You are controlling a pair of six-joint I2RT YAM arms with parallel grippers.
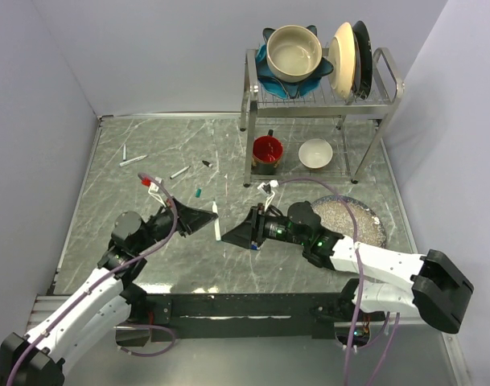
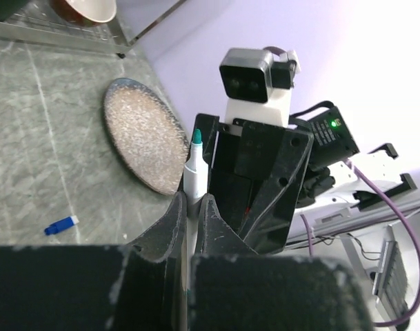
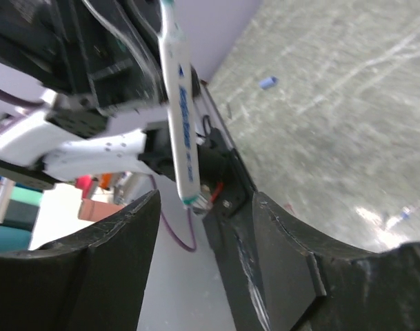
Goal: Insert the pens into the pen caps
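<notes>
The pen sits at the centre of the top view, clamped tight in the left gripper (teal tip showing in the left wrist view). The right gripper reaches in from the right, jaws parted and empty, facing it.

White shells covered the left arm and right arm, with black joints and bases. Purple cables ran along both. The right wrist camera was a black box on a white mount, a green light glowing nearby
</notes>
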